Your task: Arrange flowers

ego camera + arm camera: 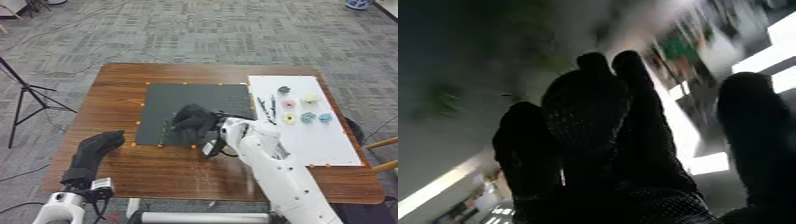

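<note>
right hand [189, 117], fingers curled, over black mat [182, 92] beside a thin green stem [163, 131]; left hand [92, 148], fingers relaxed, over table [133, 177]; flowers [289, 103] on white sheet [313, 145]; if placing stem, press lightly, lift straight, avoid dragging.

Our left hand [91, 152] and right hand [192, 122] wear black fabric gloves [586, 112] with a dotted weave. Our glossy, rounded white right arm [282, 175] bears small dark screws [306, 191]; a printed white label [102, 183] marks our left wrist [78, 185].
</note>
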Motion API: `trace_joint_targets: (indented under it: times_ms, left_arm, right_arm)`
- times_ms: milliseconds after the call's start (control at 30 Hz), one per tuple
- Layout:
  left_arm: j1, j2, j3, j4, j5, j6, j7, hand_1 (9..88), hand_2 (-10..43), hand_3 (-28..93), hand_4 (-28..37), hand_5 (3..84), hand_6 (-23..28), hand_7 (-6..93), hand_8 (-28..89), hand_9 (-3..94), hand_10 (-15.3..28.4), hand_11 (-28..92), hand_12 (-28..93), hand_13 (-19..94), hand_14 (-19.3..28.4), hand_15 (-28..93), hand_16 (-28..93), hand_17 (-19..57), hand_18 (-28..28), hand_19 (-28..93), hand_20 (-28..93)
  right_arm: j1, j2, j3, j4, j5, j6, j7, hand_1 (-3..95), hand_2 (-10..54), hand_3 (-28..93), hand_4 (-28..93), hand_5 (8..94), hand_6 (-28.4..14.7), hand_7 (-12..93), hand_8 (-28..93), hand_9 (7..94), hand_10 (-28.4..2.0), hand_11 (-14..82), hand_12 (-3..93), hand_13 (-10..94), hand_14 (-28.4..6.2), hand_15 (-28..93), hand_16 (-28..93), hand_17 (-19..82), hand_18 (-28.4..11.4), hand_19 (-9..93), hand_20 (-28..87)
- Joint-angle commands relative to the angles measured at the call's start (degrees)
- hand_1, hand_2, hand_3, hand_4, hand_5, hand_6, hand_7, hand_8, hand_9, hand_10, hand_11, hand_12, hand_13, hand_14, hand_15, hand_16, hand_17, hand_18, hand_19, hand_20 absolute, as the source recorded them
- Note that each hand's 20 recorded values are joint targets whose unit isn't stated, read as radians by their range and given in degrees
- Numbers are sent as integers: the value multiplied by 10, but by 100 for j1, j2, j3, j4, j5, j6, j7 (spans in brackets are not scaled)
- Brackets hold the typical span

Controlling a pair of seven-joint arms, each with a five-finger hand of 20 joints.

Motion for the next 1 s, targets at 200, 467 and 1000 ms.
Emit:
trace_joint_targets:
  times_ms: [200,467,1000]
  left_arm:
    - [42,-99,46,15,51,-164,-110,217,24,679,-273,496,38,161,-72,478,141,211,146,375,169,171,39,29,124,119,149]
    - [178,-121,-30,-39,36,-65,-110,216,24,679,-271,496,38,160,-72,478,141,212,147,376,168,171,39,28,124,119,149]
    - [80,-107,8,-20,124,-185,-171,217,24,678,-273,495,40,160,-72,479,141,211,147,376,168,170,39,28,124,118,149]
  right_arm:
    - [-595,1173,942,-1817,2409,1980,618,211,-8,654,-92,584,-24,163,-73,645,-132,90,117,896,-50,571,311,601,-165,932,583]
    - [-1327,2546,2221,-1584,421,2942,1480,308,-94,656,-120,619,-22,218,-63,732,-121,180,211,878,-42,573,329,585,-154,932,573]
    - [-2009,3478,2523,-1280,164,2669,1193,317,-95,653,-157,656,-16,250,-66,794,-109,284,257,874,-41,600,346,584,-155,932,590]
